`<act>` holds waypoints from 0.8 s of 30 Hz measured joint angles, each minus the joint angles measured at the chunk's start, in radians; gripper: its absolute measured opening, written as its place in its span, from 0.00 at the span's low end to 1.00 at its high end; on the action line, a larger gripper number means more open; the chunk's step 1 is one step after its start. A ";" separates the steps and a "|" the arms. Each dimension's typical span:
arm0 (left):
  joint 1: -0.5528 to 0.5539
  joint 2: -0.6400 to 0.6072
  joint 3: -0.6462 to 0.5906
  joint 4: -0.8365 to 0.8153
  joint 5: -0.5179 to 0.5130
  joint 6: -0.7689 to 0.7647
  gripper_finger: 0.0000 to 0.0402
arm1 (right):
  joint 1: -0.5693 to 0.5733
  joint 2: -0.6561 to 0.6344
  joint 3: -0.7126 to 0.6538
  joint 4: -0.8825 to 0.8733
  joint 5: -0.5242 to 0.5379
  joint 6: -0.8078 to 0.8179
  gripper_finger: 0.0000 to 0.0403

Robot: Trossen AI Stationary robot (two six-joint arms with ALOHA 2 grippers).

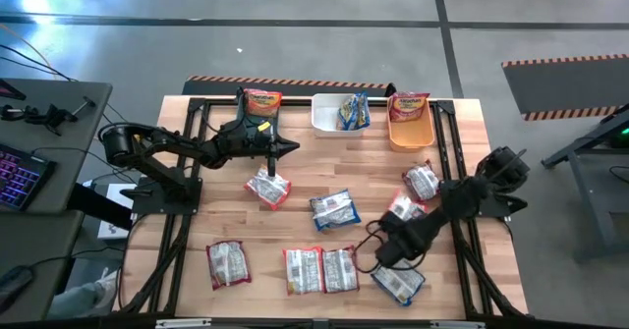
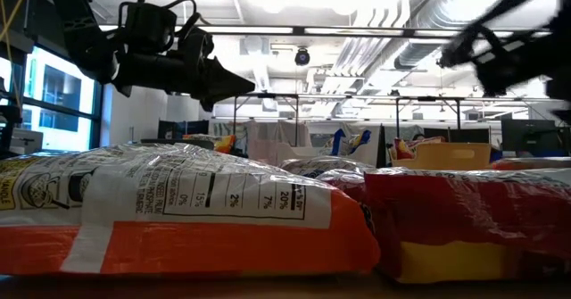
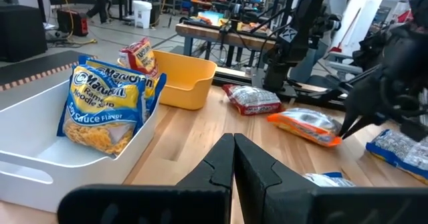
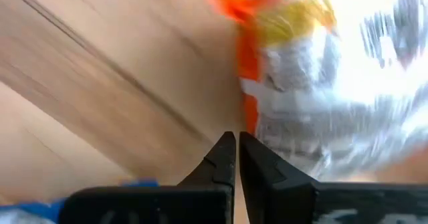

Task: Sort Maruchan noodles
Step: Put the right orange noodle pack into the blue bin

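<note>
Several Maruchan packets lie flat on the wooden table, mostly silvery back up: one [image 1: 267, 187] below my left gripper, one [image 1: 334, 209] mid-table, a pair [image 1: 322, 269] near the near edge, and others [image 1: 421, 182] on the right. My left gripper [image 1: 292, 147] [image 3: 233, 144] is shut and hovers above the table, near the white bin [image 1: 324, 121]. That bin holds two blue packets [image 3: 107, 107]. My right gripper [image 1: 376, 262] [image 4: 236, 140] is shut and low over the table, next to an orange-edged packet [image 4: 314, 83]. I cannot tell whether it touches that packet.
At the far edge stand the white bin, an orange bin [image 1: 411, 131] holding a red packet [image 1: 408, 105], and an orange-fronted packet [image 1: 261, 100] at the far left. A blue-edged packet [image 1: 398, 283] lies beside my right arm. Bare wood shows on the table's left side.
</note>
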 joint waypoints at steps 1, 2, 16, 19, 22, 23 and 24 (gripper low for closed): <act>0.000 0.000 0.000 0.000 -0.001 0.006 0.00 | -0.009 0.000 0.010 -0.001 0.031 -0.049 0.00; 0.000 0.000 0.000 0.000 -0.001 0.008 0.00 | -0.023 0.000 0.022 -0.003 0.049 -0.093 0.00; -0.016 0.001 0.000 -0.006 -0.003 0.020 0.00 | -0.179 0.003 0.196 -0.203 0.074 -0.243 0.39; -0.019 0.000 0.000 -0.006 -0.003 0.023 0.00 | -0.194 0.008 0.197 -0.228 0.087 -0.267 0.56; -0.018 0.000 0.000 -0.007 -0.004 0.023 0.00 | -0.205 0.045 0.197 -0.215 0.080 -0.321 0.67; -0.018 0.000 0.001 -0.007 -0.004 0.023 0.00 | -0.208 0.066 0.197 -0.203 0.072 -0.350 0.69; -0.018 0.001 0.001 -0.007 -0.004 0.023 0.00 | -0.209 0.091 0.197 -0.197 0.061 -0.380 0.70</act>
